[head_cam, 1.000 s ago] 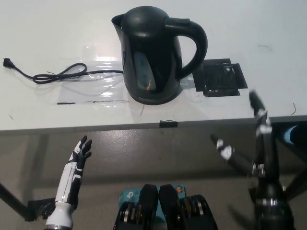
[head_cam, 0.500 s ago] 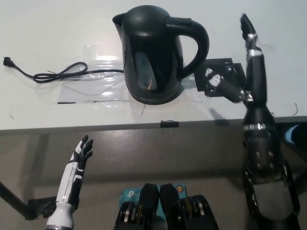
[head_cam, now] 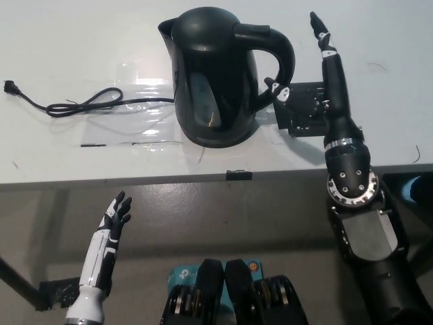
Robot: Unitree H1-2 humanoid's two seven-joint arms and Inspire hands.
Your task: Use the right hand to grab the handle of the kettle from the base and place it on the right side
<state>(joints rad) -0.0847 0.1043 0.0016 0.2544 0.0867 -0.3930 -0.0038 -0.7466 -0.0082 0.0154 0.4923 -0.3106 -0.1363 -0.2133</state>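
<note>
Here the kettle (head_cam: 215, 74) sits on the tabletop (head_cam: 61, 40), handle (head_cam: 276, 57) facing right. Right hand (head_cam: 323, 84) just right of the handle, fingers open, empty. Left hand (head_cam: 116, 215) idle, low near-left.

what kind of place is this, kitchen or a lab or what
More likely a lab or test bench than a kitchen: a bare white table holds only a black kettle, with clear tape and a black tape patch marking spots on the table, and a loose power cord.

Single head view, steeply downward
</note>
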